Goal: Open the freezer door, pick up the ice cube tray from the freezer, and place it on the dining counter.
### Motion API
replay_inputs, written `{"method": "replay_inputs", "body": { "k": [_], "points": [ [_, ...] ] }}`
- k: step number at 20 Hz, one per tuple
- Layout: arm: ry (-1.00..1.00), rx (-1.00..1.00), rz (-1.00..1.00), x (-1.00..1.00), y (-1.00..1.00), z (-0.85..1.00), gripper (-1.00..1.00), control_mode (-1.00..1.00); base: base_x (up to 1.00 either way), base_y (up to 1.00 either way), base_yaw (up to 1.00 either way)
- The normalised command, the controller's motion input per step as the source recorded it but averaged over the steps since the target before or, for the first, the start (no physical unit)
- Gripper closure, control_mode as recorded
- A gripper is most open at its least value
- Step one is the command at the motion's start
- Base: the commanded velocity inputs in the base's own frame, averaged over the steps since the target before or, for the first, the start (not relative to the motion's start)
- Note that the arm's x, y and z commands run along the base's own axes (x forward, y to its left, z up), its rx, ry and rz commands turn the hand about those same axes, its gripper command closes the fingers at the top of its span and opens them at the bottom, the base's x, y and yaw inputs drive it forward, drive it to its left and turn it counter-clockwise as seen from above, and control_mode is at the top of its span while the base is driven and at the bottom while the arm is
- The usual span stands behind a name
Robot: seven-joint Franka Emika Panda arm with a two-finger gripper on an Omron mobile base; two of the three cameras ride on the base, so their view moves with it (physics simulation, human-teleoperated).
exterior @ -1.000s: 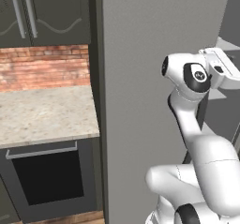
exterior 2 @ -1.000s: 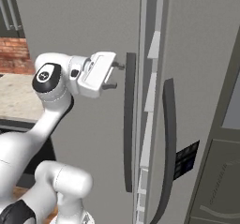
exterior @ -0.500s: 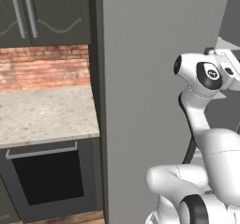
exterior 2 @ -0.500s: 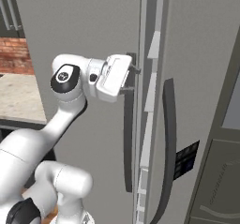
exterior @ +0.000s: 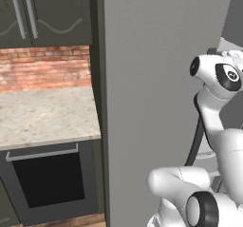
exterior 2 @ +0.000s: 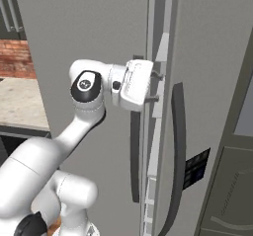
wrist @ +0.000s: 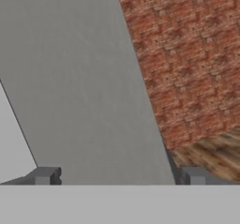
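Two dark handles (exterior 2: 177,146) flank door gap; jaws spread wide, empty, at freezer door (exterior 2: 89,27).

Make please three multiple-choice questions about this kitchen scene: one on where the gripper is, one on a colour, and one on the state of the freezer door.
1. Where is the gripper?
A. At the gap beside the freezer door's edge, above its handle
B. Down by the oven
C. Over the worktop

2. What colour is the wall above the worktop?
A. White tile
B. Red brick
C. Green paint

3. What is the state of the freezer door?
A. Removed
B. Swung fully wide
C. Slightly ajar, with a narrow gap showing pale shelves

Answers:
1. A, the right base view shows the fingers at the gap, above the dark curved handle.
2. B, the brick wall is reddish.
3. C, pale shelf edges show in the narrow opening between the two grey panels.
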Motion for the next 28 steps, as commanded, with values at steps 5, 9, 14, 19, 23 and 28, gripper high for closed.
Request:
{"method": "replay_inputs", "body": {
  "k": [5,9,14,19,23,28],
  "points": [
    [0.0,0.0,0.05,0.0,-0.3,-0.01,-1.0,-1.0,0.0,0.0,0.0],
    [0.0,0.0,0.04,0.0,-0.31,0.0,-1.0,-1.0,0.0,0.0,0.0],
    [0.0,0.0,0.0,0.0,-0.22,0.0,-1.0,-1.0,0.0,0.0,0.0],
    [0.0,0.0,0.0,-0.04,-0.21,0.0,-1.0,-1.0,0.0,0.0,0.0],
    [0.0,0.0,-0.02,-0.11,-0.34,0.0,-1.0,-1.0,0.0,0.0,0.0],
    [0.0,0.0,-0.01,-0.04,-0.43,0.0,-1.0,-1.0,0.0,0.0,0.0]
  ]
}}
